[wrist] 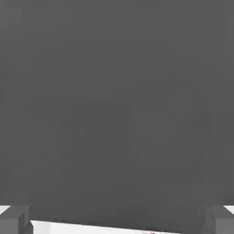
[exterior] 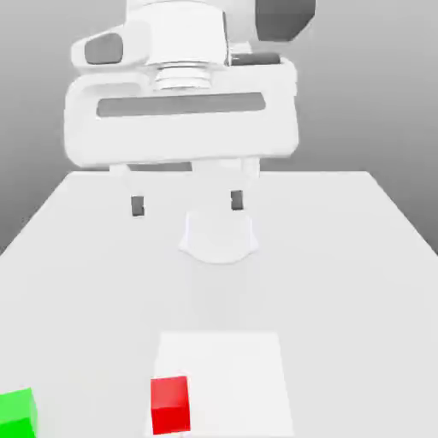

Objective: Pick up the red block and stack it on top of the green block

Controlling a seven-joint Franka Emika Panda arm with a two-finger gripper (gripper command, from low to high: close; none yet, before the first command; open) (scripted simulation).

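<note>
The red block [exterior: 169, 404] is a small bright-red cube near the front edge of the white table [exterior: 342, 257], left of middle. The green block [exterior: 17, 413] is a same-sized bright-green cube at the front left corner of the exterior view, apart from the red one. My gripper [exterior: 187, 204] hangs high over the far half of the table, well behind both cubes, open, with its two dark fingertips [exterior: 137, 206] wide apart and nothing between them. The hand view has the same fingertips [wrist: 13, 220] far apart at the corners.
A brighter white square patch [exterior: 231, 376] lies on the table under the red block. The arm's round white base [exterior: 219, 239] stands on the table behind it. A grey backdrop [wrist: 117, 91] rises beyond the table.
</note>
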